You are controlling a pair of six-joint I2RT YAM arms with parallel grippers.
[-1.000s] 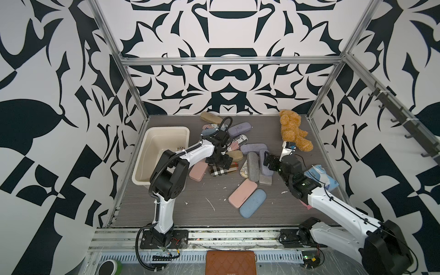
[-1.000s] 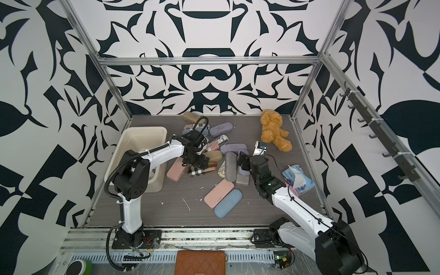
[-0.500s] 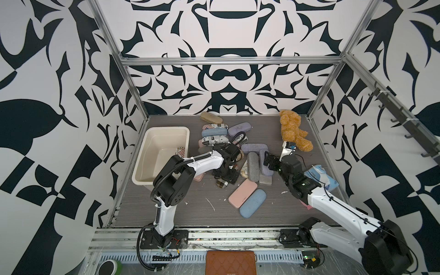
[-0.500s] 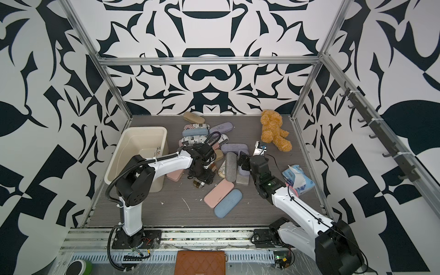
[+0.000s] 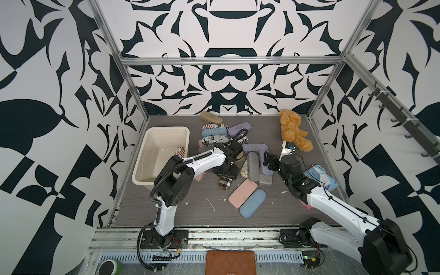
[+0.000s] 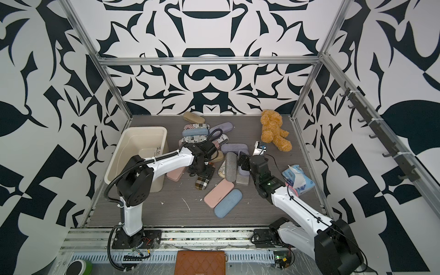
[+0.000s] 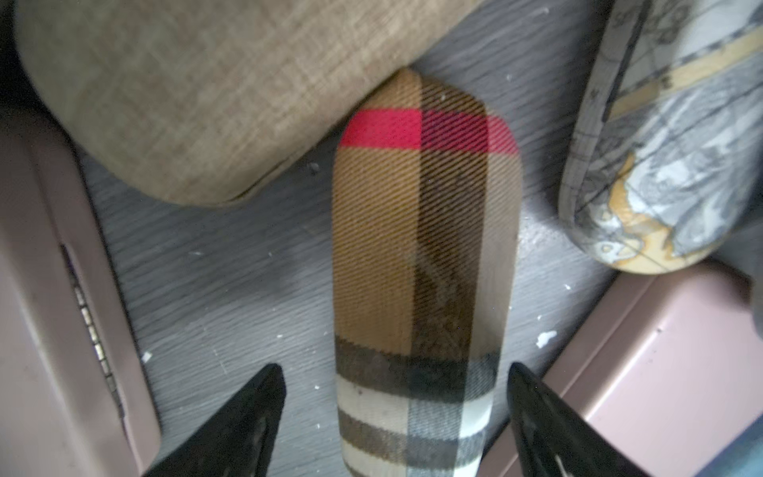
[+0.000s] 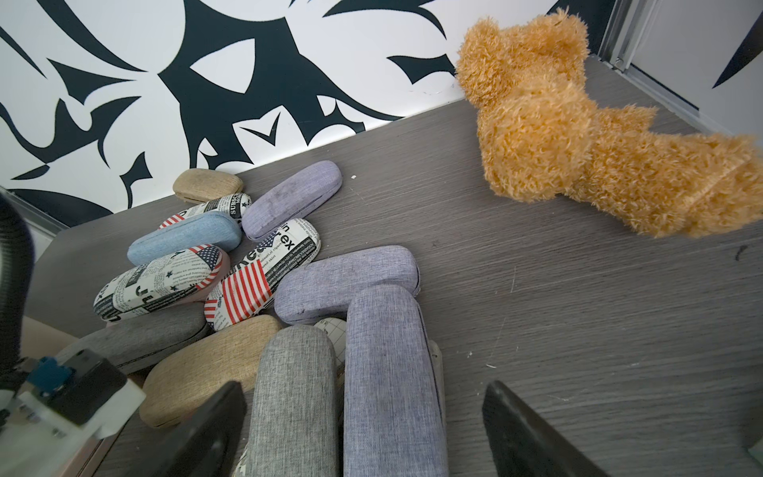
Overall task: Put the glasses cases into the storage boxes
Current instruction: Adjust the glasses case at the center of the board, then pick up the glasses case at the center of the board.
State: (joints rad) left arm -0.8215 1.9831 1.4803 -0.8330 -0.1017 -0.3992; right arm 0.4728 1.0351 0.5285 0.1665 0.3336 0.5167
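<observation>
Storage box (image 5: 166, 128): one, far left on the table (image 5: 190, 214). One newsprint case (image 5: 181, 151) lies inside against its right wall, and I see nothing else in it. My read is that the job is at an early stage.

Step in hand is the pick of the plaid case (image 7: 421, 247). My left fingers (image 5: 228, 175) are spread, one each side of its near end. The left wrist view shows a gap on both sides, so nothing is gripped. The case lies flat on the table between a pink case (image 7: 41, 289) and another pink case (image 5: 242, 192). Its far end is at the edge of a tan case (image 7: 186, 103), and I can't tell whether they touch.

Next move, as I judge it: drop slightly, close across the width, lift clear of the tan one, carry left over the rim and release.

Glasses cases out on the table:
- newsprint 3
- tan 2
- blue 2
- lilac 3
- grey 2
- pink 2
- map-print case (image 7: 660, 165) 1
- plaid 1

Possibly one or two more are buried in the pile, but I can't confirm that.

My right fingers (image 5: 268, 160) are spread wide and empty, above the ends of a grey case (image 8: 293, 392) and a lilac case (image 8: 388, 371) lying side by side.

Further right there is one teddy bear (image 5: 292, 133) and one blue-white packet (image 5: 320, 176). Neither is for the box.
</observation>
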